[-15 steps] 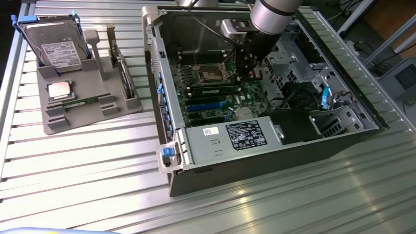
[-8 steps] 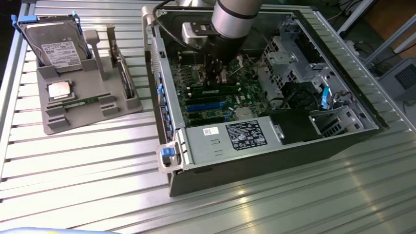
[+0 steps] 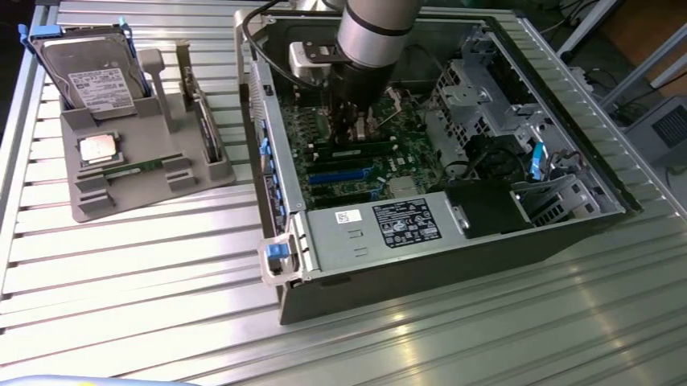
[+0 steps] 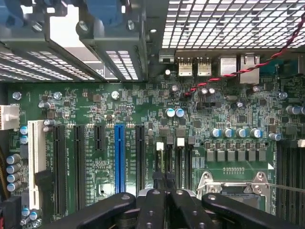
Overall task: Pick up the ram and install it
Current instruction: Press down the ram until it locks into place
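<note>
1. Down at the fingertips, the gripper has its fingers pressed tight together, and I cannot tell whether a thin stick is pinched edge-on between them.
2. It hangs right over the black memory slots, lined up along their length. I judge that alignment to be deliberate, since a stick can only seat if it comes straight down into the slot.
3. Just beside those slots is the CPU socket with its metal frame, and on the other side the blue expansion slot stands out on the green motherboard.
4. From the exterior view, the arm reaches straight down into the open computer case, with the gripper close above the board.
5. Well apart, to the exterior view's left, a grey holder tray keeps the parts separated in their own recesses.
6. One ram lies flat there. It is a slim, long green strip, just beside the square silver CPU chip.
7. Farthest back in the tray, the hard drive stands upright.
</note>
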`<state>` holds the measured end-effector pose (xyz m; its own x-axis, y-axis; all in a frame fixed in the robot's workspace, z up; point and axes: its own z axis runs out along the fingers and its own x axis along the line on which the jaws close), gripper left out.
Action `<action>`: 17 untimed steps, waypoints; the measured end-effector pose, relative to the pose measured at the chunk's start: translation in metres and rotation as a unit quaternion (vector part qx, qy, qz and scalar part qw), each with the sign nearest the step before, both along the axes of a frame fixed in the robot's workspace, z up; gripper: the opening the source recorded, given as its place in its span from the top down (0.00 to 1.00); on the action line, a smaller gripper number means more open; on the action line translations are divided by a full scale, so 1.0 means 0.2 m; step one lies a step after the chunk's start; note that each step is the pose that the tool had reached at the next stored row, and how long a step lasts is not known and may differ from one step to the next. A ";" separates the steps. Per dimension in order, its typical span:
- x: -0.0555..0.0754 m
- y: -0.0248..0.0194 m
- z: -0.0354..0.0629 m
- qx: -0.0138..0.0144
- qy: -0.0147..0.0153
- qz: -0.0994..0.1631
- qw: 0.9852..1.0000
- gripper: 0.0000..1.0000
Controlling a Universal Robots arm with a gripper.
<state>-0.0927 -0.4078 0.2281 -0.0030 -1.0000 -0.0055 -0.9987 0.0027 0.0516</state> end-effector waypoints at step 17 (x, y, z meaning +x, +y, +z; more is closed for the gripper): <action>0.44 -0.001 0.136 0.000 0.001 0.000 1.000 0.89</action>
